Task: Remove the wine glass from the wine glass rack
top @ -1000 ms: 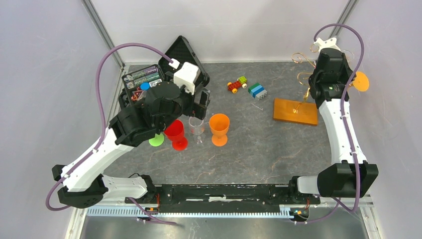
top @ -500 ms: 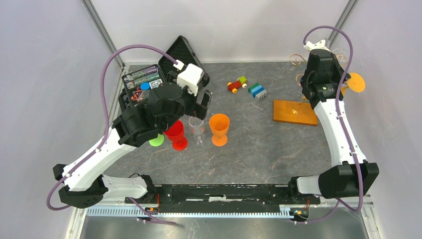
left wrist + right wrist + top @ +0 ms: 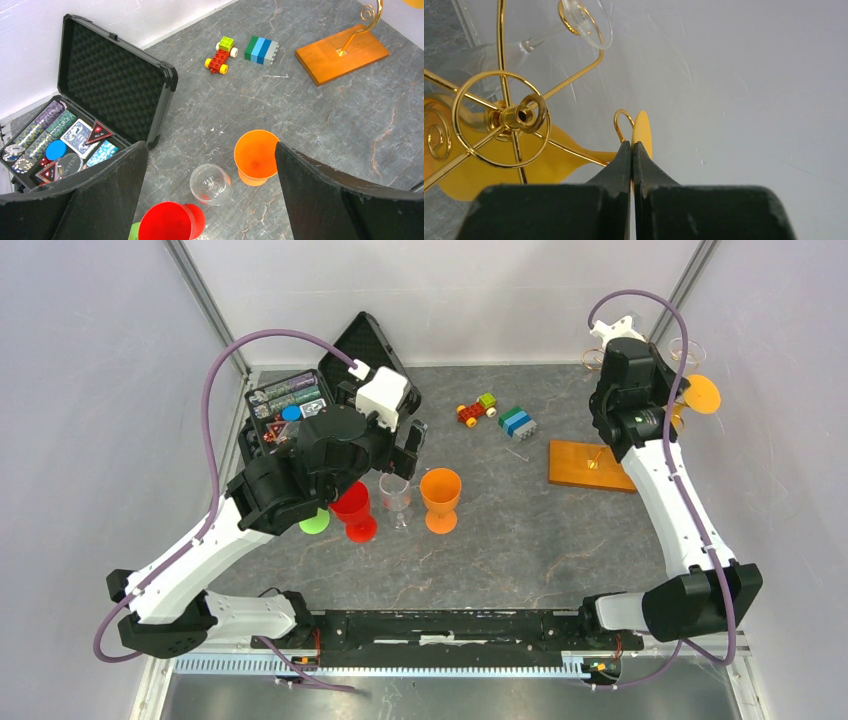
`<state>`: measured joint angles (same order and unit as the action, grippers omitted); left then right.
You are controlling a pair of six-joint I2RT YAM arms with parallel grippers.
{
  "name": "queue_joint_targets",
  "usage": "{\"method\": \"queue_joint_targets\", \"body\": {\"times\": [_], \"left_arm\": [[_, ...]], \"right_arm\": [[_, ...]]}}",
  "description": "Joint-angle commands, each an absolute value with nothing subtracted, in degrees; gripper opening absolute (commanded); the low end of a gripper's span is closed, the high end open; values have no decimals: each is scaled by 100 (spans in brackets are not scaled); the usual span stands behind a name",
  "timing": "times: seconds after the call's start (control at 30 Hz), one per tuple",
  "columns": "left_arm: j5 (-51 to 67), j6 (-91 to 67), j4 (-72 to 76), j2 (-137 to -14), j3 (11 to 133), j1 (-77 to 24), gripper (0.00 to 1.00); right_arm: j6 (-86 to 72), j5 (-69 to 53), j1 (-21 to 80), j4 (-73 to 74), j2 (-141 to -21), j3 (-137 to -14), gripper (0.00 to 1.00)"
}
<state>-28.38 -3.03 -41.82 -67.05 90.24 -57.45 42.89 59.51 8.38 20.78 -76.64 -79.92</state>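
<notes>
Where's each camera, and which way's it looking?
Top external: above and behind, looking down on the grey table; both arms.
Left wrist: over the table, facing the black hinged case; open left gripper.
Right wrist: facing the gold wire rack and wall; right gripper pinching the hanging orange wine glass.
Top and left wrist share the wooden base.

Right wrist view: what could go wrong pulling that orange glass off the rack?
The right gripper pinches the rim of the orange glass's foot with only its fingertips, so it may slip out.
The glass foot sits right beside a gold hook on the rack; it could snag and drag the rack.
A clear glass hangs on a neighbouring arm; a jolt might shake it off.
</notes>
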Motion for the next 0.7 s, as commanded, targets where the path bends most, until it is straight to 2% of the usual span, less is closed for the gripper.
{"method": "queue_joint_targets", "body": {"times": [0.0, 0.33, 0.67], "left_arm": [[-2848, -253, -3981, -6637, 9141, -5721, 100], [-2804, -299, -3999, -6544, 9173, -5722, 100], [-2771, -294, -3999, -6649, 9229, -5721, 100]], "right_arm": [[4856, 6145, 865, 1008, -7604, -7900, 0], [5566, 6076, 689, -425, -7938, -7773, 0], [5776, 5977, 316, -940, -8019, -7668, 0]]}}
